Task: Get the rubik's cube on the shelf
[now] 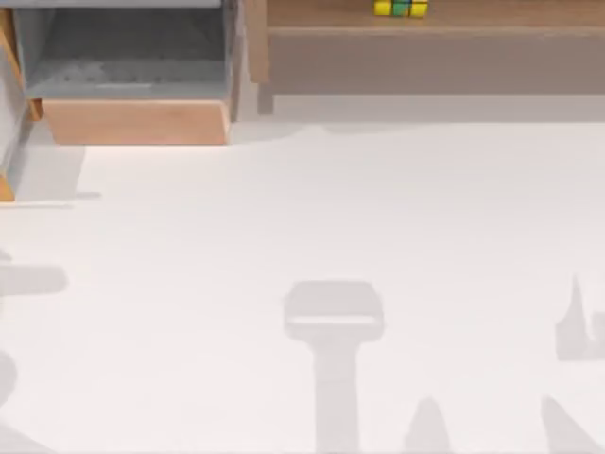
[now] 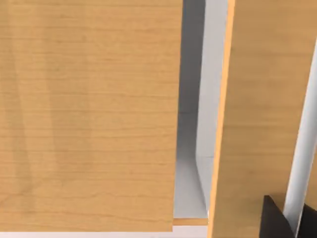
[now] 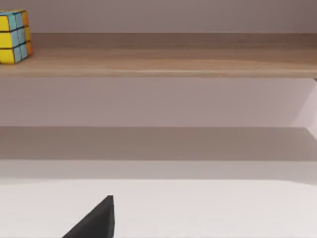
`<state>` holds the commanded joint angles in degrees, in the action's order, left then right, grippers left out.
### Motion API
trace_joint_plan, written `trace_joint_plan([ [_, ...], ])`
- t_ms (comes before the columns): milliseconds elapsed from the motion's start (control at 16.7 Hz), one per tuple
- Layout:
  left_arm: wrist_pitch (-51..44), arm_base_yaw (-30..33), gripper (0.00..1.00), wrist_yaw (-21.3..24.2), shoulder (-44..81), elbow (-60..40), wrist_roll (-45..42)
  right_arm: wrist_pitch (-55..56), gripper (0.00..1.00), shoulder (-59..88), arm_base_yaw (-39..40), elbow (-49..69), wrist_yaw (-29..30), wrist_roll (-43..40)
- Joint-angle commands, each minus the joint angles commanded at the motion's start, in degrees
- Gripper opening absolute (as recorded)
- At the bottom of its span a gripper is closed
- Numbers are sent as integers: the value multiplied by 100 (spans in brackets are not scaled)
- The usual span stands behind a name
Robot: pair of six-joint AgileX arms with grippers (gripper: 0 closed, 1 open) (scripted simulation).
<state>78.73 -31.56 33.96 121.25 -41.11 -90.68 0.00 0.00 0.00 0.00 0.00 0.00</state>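
Rubik's cube (image 1: pixel 401 8) resting on shelf (image 1: pixel 473 57) board; jaws state of both arms unclear

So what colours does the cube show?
Yellow and light blue tiles, dark lines between, on the cube; best in the right wrist view.

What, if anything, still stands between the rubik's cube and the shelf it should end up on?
Nothing visible does: the rubik's cube already sits on the shelf board, at the far edge of the table, and no gripper is holding it.
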Motion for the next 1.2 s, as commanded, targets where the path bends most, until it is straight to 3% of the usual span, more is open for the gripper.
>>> trace_joint_plan([
  [360, -90, 37, 0, -65, 56, -80, 14, 0, 100, 0, 0, 0, 0, 0],
  [780, -748, 479, 0, -495, 608, -1351, 25, 0, 100, 0, 0, 0, 0, 0],
  [1200, -909, 528, 0, -583, 726, -1551, 38, 0, 100, 0, 0, 0, 0, 0],
])
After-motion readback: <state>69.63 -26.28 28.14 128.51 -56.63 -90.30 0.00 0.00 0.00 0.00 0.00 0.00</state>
